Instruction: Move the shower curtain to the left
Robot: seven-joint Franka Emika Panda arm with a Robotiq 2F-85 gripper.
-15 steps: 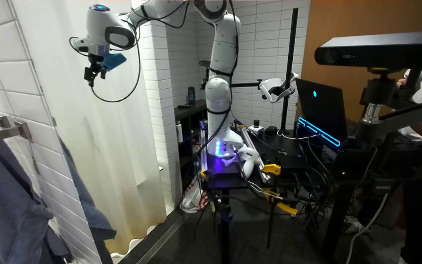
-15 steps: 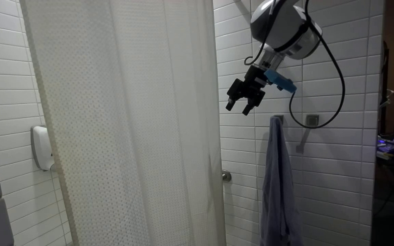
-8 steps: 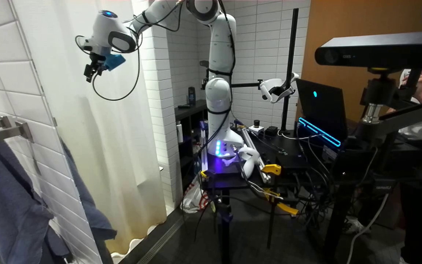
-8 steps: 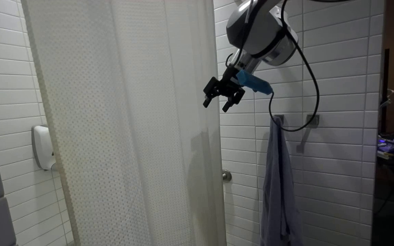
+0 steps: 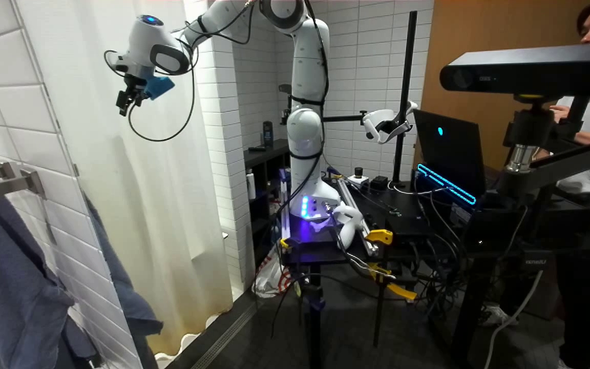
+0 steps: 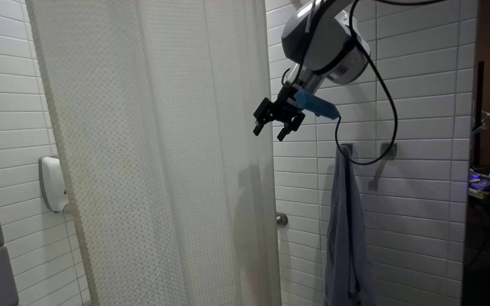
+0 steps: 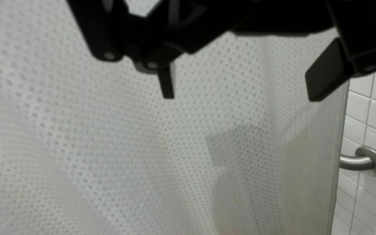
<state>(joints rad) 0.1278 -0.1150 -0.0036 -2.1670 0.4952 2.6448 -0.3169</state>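
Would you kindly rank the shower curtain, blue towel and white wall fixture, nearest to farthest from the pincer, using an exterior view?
From the pincer:
1. Shower curtain: partly behind it, extending left.
2. Blue towel: lower right.
3. White wall fixture: far left of view.

In an exterior view, the small black rectangular block (image 5: 535, 260) low toward the right carries pale lettering, set upside down, that appears to read "Ulanzi". The long black camera bar with a silver-grey top (image 5: 530, 70) shows a short run of pale characters near its left end, too small to make out for certain. On the black lid of the open laptop (image 5: 451, 154) glows a cyan emblem (image 5: 440, 131), a small rounded sign narrowing downward. The crumpled white plastic bag (image 5: 270, 279) bears bold red print, unreadable among the folds.
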